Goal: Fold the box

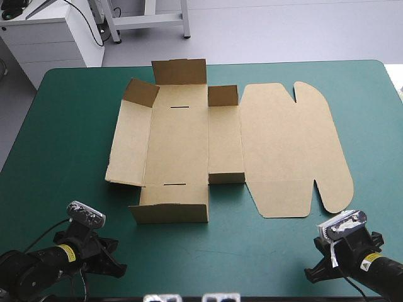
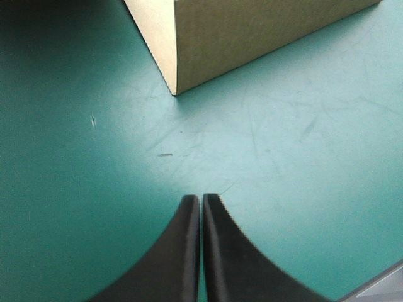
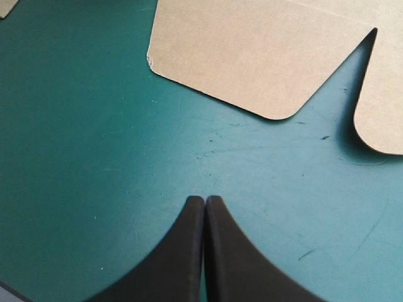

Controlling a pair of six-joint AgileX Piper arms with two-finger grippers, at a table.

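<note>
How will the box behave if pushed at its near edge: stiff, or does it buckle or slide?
The box probably slides as one stiff, light sheet: thin board lying flat on the smooth teal-green cover. Its raised near wall likely hinges at the crease rather than resisting.

The box (image 1: 189,145) is showing plain brown all over, with no print. Two thin dark lines are sitting on its middle part. The cover (image 1: 69,138) around the box is looking teal-green, and small faint scratches are showing on it near the box's front edge. The left gripper (image 2: 201,198) and the right gripper (image 3: 205,200) are looking black.
</note>
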